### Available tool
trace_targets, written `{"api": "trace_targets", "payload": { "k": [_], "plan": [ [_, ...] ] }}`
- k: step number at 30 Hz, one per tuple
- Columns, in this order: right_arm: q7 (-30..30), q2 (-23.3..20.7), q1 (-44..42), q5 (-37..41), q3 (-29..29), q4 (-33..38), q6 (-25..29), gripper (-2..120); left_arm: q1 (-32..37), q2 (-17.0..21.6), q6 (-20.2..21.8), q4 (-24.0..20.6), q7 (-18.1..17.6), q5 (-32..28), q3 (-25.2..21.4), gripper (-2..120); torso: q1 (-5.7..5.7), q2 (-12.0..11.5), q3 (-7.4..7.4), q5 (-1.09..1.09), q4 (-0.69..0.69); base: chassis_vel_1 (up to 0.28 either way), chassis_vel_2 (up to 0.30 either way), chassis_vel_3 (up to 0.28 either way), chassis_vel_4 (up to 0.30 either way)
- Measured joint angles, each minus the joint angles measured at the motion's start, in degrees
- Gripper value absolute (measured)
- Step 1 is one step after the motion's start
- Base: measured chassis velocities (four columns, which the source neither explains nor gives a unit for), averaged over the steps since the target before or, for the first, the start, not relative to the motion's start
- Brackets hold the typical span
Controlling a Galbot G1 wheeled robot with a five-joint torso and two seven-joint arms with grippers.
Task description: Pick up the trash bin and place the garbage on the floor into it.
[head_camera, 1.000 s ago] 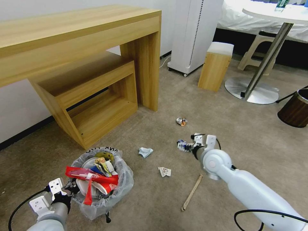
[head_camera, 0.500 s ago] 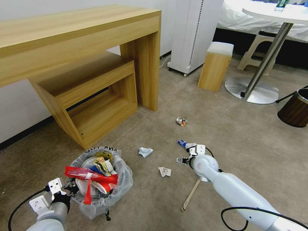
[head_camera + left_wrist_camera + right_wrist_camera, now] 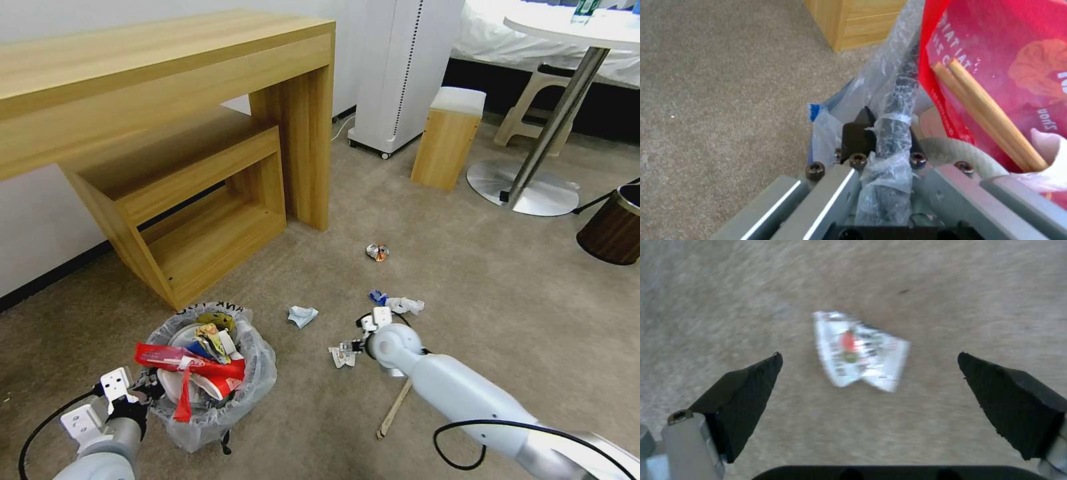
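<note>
Trash bin (image 3: 220, 393) near left on carpet: small, round, crinkly clear liner, heaped with red wrapper (image 3: 183, 363). Left pincer (image 3: 882, 133) clamped on rim. Right pincer (image 3: 869, 383) spread wide above crumpled printed paper (image 3: 860, 348), right of bin.

Carpet (image 3: 507, 293): short matt pile, slightly rough. Desk (image 3: 167, 80): smooth wood-grain, satin. Bin (image 3: 207, 373) liner: thin clear plastic, crinkled, glossy; same film bunched in the left gripper (image 3: 882, 133). Wrapper (image 3: 996, 66): glossy red plastic film. Sticks (image 3: 987, 113): bare wood, matt. Right gripper (image 3: 869, 383) pads: matt black, finely ribbed. Scrap (image 3: 860, 348): creased printed paper.
</note>
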Motion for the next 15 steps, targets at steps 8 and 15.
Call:
{"api": "trace_targets", "payload": {
  "k": [8,15],
  "plan": [
    [-1.73,5.33,0.45,-4.32,-0.35,-7.98,0.67,100,0.23,-0.1,-0.12,-0.5,0.02,-0.17,-0.16,0,0.0,0.0,0.0,0.0,0.0,0.0,0.0,0.0,0.0],
    [-3.24,6.69,0.41,-7.4,-0.17,-11.8,1.84,98,0.33,-0.21,-0.38,-0.46,0.08,-0.15,-0.17,0,0.0,0.0,0.0,0.0,-0.01,0.0,0.0,0.0,0.0]
  ]
}}
